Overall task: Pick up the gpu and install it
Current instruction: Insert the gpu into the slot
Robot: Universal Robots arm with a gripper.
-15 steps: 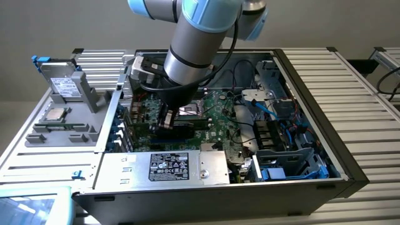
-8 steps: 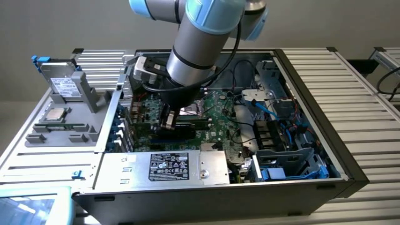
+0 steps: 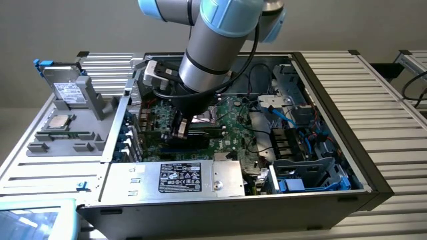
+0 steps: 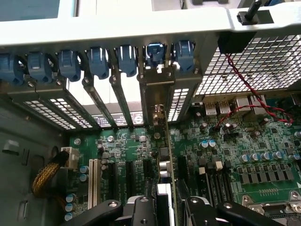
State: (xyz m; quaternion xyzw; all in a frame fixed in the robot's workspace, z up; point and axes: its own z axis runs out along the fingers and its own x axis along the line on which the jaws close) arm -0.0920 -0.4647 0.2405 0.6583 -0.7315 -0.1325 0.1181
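Gripper linkage is right up against the wrist camera, with the jaws clamped on the gpu from both sides.

Biggest thing around it is the open pc case, lying on its side, with the robot arm reaching down into the middle. The power supply sits along the case wall between the tool and the exterior camera. The green motherboard spreads out underneath the tool. Outside the case, well apart from the tool, a grey fixture carries a hard drive and a cpu.

It's tight in there. Straight ahead of the jaws is the rear wall with its slot covers and blue clips. A perforated grille sits off to one side with a red-and-black twisted wire crossing it, and there's a yellow braided cable on the other side.

The exterior view gives the overall layout, while the wrist view gives the slot-level detail. The card is edge-on and upright over the board, running from between the jaws to the rear wall, with its metal bracket lined up in one opening of the slot row. Can't tell if it's fully seated.
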